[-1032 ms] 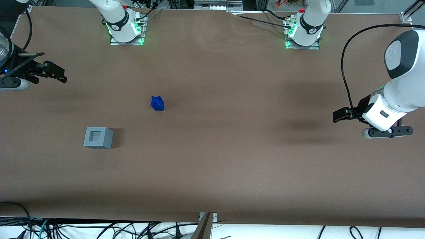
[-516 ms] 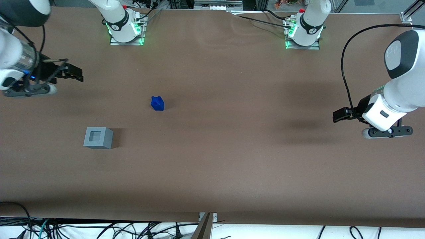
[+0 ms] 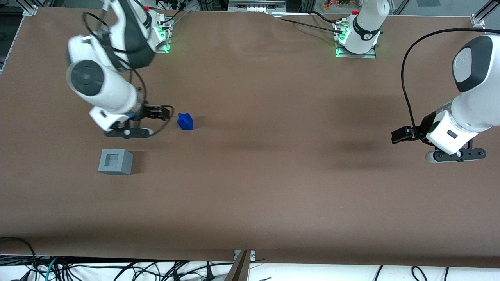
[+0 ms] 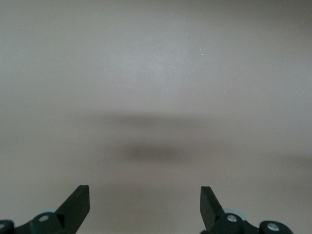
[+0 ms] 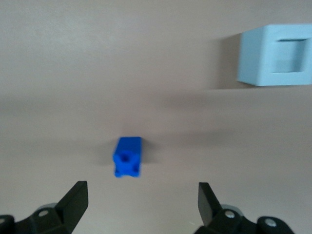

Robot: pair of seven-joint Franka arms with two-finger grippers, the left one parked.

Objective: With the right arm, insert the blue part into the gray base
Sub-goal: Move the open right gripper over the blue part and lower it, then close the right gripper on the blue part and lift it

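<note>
Pincer (image 3: 166, 113): spread, empty, hovering just beside the blue part (image 3: 185, 121), which sits at its 3 o'clock in the front view; apparently lining up for a pickup.
Blue part: loose on the worktop (image 3: 273, 175), untouched.
Gray base (image 3: 115, 162): recess up, ready to receive, at the part's 8 o'clock, well apart.
Fingertips partly cut off in the wrist view; height above the worktop unclear.
</note>
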